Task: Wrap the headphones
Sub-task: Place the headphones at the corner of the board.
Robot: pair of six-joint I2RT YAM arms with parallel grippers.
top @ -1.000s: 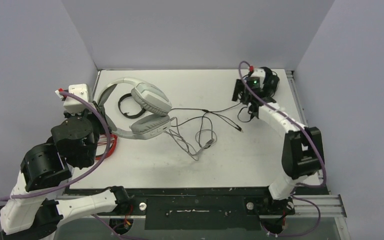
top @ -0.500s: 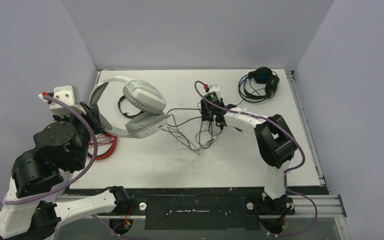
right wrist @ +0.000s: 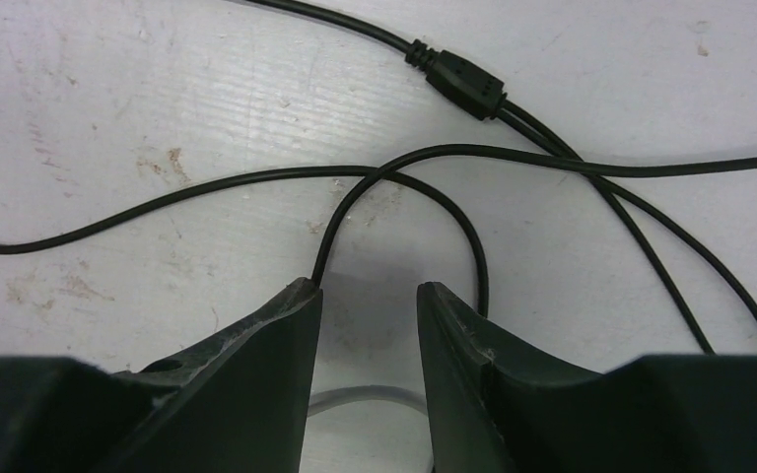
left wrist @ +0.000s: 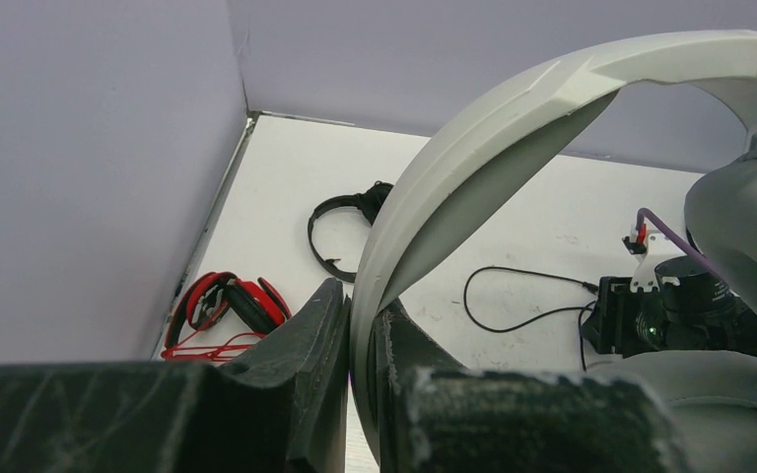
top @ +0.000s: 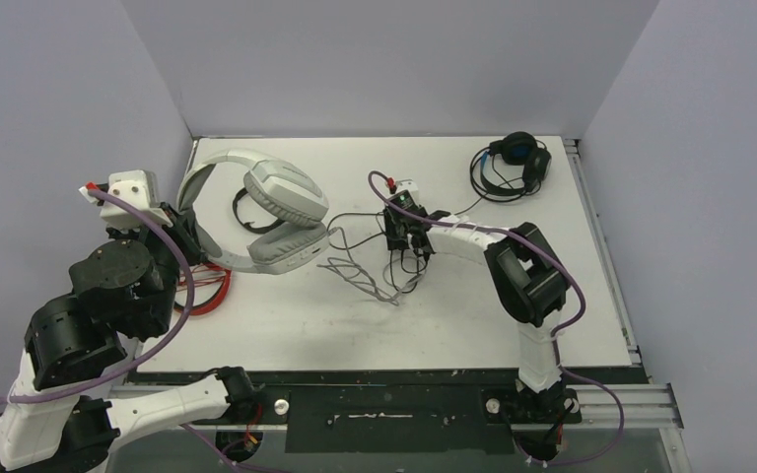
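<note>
The large white-grey headphones [top: 281, 202] are held up at the left, my left gripper [top: 189, 235] shut on the headband [left wrist: 513, 128]; both fingers press the band at my left gripper [left wrist: 363, 315]. Its grey cable [top: 360, 276] trails across the table. My right gripper [top: 403, 246] hangs low over the tangled cables mid-table. In the right wrist view my right gripper [right wrist: 368, 291] has its jaws apart, a black cable loop [right wrist: 424, 158] at the tips and a grey cable [right wrist: 365, 399] lying on the table between them, not pinched.
Red-and-black headphones [top: 207, 286] lie by the left arm. A small black headset [top: 251, 209] sits under the white one. Black-and-blue headphones [top: 517, 158] rest at the far right corner. Walls enclose left, back and right.
My right arm swung from the black-and-blue headphones at the far right to the cables mid-table, and its jaws narrowed. The left arm shifted the white headphones slightly left.
</note>
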